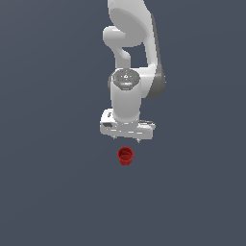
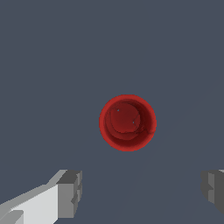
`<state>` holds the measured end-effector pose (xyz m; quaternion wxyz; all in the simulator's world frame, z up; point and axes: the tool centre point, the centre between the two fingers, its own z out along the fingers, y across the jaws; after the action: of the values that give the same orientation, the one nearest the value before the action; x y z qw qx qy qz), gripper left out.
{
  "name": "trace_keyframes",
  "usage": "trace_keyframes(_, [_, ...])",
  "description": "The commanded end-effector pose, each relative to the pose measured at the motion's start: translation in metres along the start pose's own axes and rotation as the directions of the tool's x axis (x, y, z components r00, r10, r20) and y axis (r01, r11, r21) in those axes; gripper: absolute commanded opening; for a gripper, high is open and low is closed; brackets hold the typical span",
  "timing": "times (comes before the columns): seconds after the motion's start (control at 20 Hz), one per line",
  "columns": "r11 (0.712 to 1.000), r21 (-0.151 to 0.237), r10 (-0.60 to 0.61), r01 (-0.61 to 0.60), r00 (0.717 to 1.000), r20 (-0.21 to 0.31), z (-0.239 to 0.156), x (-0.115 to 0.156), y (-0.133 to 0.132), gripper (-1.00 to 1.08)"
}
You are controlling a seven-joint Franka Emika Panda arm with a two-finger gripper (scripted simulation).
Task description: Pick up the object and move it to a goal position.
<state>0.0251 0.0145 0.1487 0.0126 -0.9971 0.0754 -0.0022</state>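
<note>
The white two-fingered hand (image 1: pixel 127 138) hangs over the flat dark grey table (image 1: pixel 48 192) with its fingers (image 2: pixel 70 192) spread wide apart and nothing between them. The small plain red cup (image 1: pixel 125 156), tapered toward its base with a slightly flared rim, stands upright just below the hand and a little forward of the fingertips, not touching them.

In the wrist view the red cup (image 2: pixel 127 123) sits ahead of the line joining the two grey pads, so the step in hand appears to be alignment before the descent. To do it well, the hand should probably shift until the cup lies midway between the pads, then lower straight down and close below the flared rim, where the walls are narrower than the gap. Descending off-centre risks tipping the cup.
</note>
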Motion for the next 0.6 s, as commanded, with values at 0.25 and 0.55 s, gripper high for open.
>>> trace_keyframes(0.25, [0.986,-0.012,0.165,-0.165,0.986,0.000,0.026,0.018,0.000,1.00])
trace_keyframes(0.55, [0.966,-0.020,0.259,-0.259,0.966,-0.003,0.042,0.027,-0.001,1.00])
